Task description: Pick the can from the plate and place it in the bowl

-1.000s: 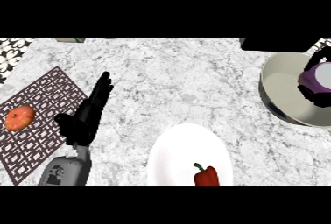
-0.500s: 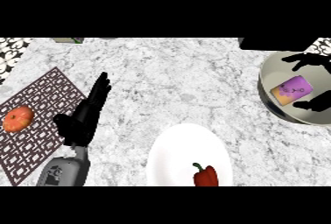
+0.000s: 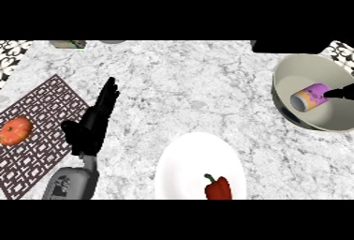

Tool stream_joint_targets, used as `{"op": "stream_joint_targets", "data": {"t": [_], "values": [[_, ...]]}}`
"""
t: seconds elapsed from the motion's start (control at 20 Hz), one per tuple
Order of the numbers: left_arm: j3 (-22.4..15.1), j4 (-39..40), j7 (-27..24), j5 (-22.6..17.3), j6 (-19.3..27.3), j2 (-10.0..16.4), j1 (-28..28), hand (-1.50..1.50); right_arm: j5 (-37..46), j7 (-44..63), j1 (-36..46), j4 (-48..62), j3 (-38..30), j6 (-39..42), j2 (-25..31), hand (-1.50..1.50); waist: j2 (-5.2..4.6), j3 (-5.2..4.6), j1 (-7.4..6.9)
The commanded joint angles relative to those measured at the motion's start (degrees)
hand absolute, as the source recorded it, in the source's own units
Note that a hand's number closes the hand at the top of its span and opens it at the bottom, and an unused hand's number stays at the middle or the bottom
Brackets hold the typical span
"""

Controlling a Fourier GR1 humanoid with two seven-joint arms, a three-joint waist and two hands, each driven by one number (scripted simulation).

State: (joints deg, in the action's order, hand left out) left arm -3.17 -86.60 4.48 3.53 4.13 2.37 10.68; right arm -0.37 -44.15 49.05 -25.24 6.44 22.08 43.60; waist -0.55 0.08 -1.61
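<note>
- Right hand (image 3: 342,93) shows in the head view only as a dark tip at the right edge, touching or just beside the can (image 3: 310,96); we cannot tell whether it is spread, closed or pinching anything
- Left hand (image 3: 95,123) rests open beside the patterned mat (image 3: 48,108), its fingers straight and pressed together, pointing up the counter and holding nothing
- We see the can lying on its side inside the bowl (image 3: 285,79), on the inner slope, while the white plate (image 3: 183,159) near the lower edge carries only a red pepper (image 3: 218,187); we judge the placing as good as done
- An orange fruit (image 3: 15,131) sits on the mat, well apart from all this
- What could go wrong, as we read it: a can on its side on a curved wall can roll, so if the right hand is in contact and drags sideways as it leaves, it may sweep the can up the slope or over the rim
- We would also watch the bowl itself, since a nudge on its rim could slide it along the counter
</note>
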Motion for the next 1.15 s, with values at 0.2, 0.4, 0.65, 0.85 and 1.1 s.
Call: {"op": "stream_joint_targets", "data": {"t": [0.2,0.4,0.65,0.85,1.1], "values": [[-0.07,-4.60,3.10,-0.50,-0.58,0.80,-1.70,0.00,-4.13,0.24,2.70,8.85,-5.06,14.90,4.88,-1.50,-0.04,0.06,-0.44],[-0.75,-2.19,3.82,0.32,0.75,-0.95,0.96,0.00,-6.69,1.70,0.55,9.40,-6.40,21.88,6.67,-1.50,-0.01,0.09,0.53],[0.20,-3.45,1.64,-1.39,-2.09,1.20,-1.40,0.00,-8.21,-0.20,-1.95,9.06,-7.43,27.50,10.36,-1.50,-0.51,0.30,-0.34],[1.08,1.26,-1.29,-0.42,-1.11,0.89,-0.68,0.00,-8.25,-0.11,-4.09,5.71,-6.17,30.43,9.82,-1.50,-0.58,0.23,0.63],[0.10,-0.17,-0.57,0.16,-0.18,-0.23,-0.13,0.00,-9.00,-0.99,-6.08,4.20,-6.47,29.19,10.54,-1.50,-0.66,0.32,-0.07]]}}
